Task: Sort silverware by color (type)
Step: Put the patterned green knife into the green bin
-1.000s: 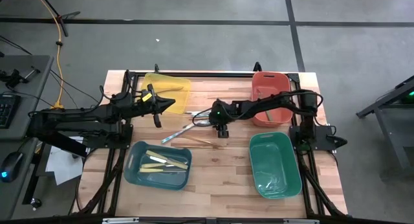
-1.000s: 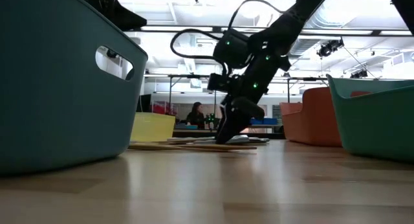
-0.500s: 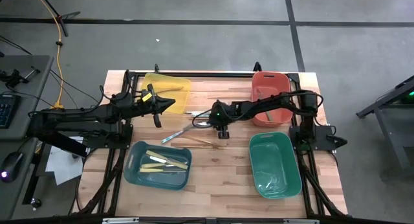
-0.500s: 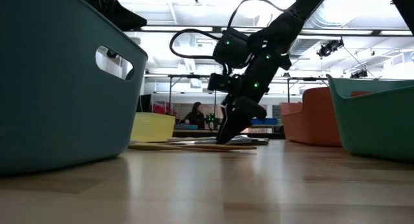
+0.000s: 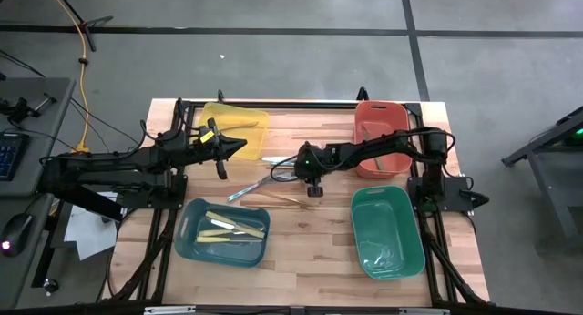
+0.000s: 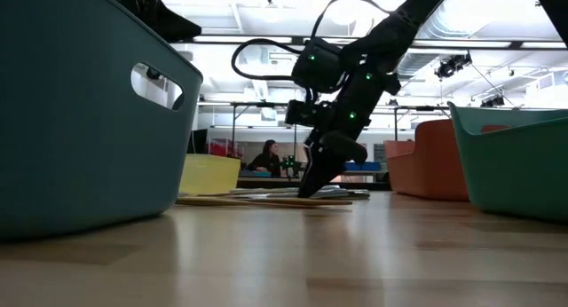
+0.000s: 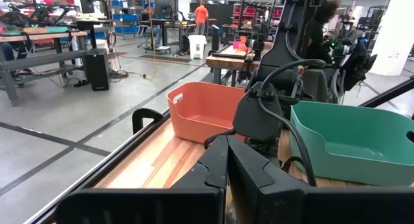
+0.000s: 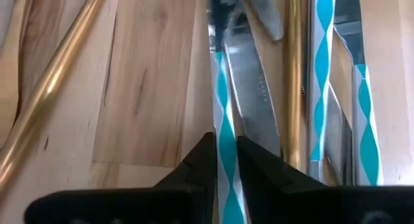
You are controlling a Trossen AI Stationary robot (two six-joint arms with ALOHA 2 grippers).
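The right claw (image 8: 225, 160) is down at mid-table, fingers closing around a teal-patterned utensil (image 8: 223, 101) lying among silver and gold silverware (image 5: 264, 186). No readable writing shows. The left claw (image 5: 239, 144) hovers shut by the yellow bin (image 5: 239, 115).

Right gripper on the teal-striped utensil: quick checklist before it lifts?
1. Right gripper straddles the teal-striped utensil: ok.
2. Grip fully closed on it: cannot tell.
3. Single pick: not ok, a silver knife lies against it.
4. Right gripper down at the pile: ok.
5. Left gripper shut, parked by the yellow bin, clear of the lift: ok.
6. Green bin unobstructed: ok.
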